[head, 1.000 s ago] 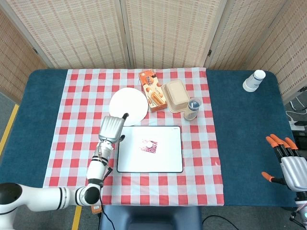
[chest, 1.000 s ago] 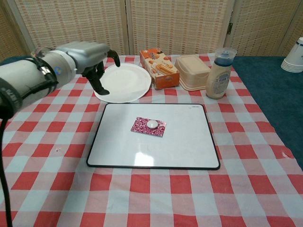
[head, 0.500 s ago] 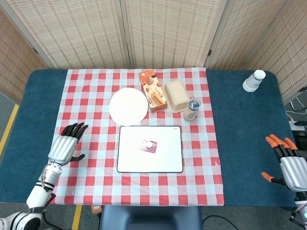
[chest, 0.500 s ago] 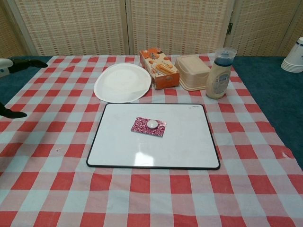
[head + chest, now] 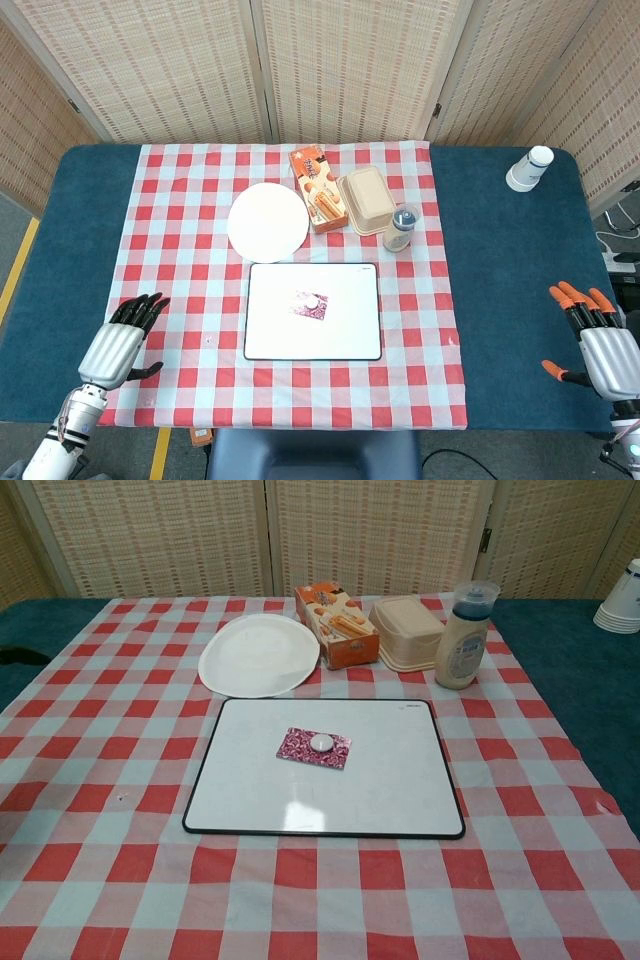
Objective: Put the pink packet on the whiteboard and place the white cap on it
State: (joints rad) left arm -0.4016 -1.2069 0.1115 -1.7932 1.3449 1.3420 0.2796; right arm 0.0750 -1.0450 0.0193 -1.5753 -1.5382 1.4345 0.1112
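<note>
White cap on pink packet, on whiteboard.

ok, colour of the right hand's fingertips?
Orange, on the right hand; only the head view shows it.

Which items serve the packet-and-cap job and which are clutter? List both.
Job:
flat pink patterned packet
small round white cap
black-framed rectangular whiteboard

Clutter:
round white plate
orange snack box
beige lidded container
blue-capped bottle
white paper cup stack

Chest view: cup stack cut off at the right edge. Head view: right hand and left arm run off the frame.
</note>
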